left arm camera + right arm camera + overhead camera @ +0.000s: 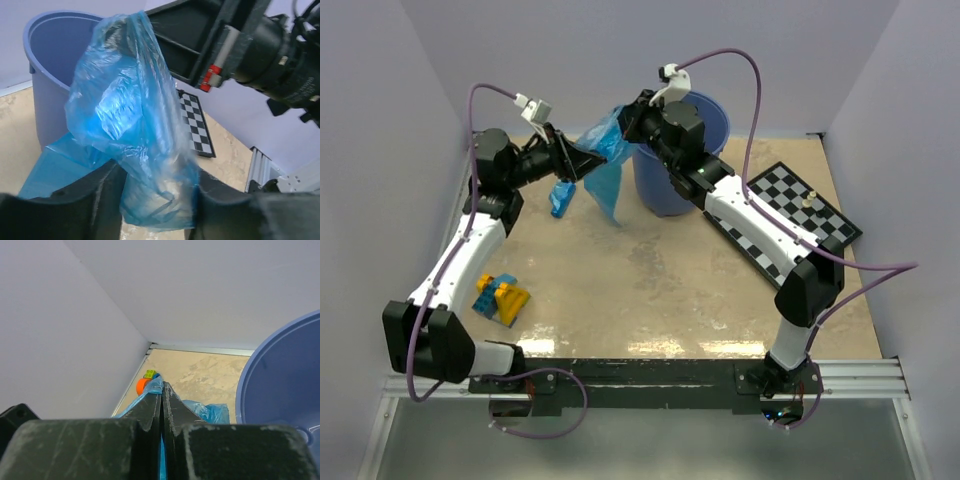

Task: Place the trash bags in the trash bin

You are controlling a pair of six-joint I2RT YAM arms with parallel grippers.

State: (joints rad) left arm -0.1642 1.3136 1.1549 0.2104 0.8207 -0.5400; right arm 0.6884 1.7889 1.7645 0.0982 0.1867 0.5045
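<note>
Between the shut jaws of the right gripper [161,390] was a pinch of the trash bag [130,125], hung high just beside the trash bin [655,185] rim, likely ready for the drop. Lower down, left gripper [155,200] jaws stood apart around the bag's bottom folds, not clamping, so the right one carried it.

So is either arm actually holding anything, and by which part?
The right gripper is shut on the blue trash bag, pinching its top edge beside the bin. The left gripper is open; the bag only hangs between its fingers.
</note>
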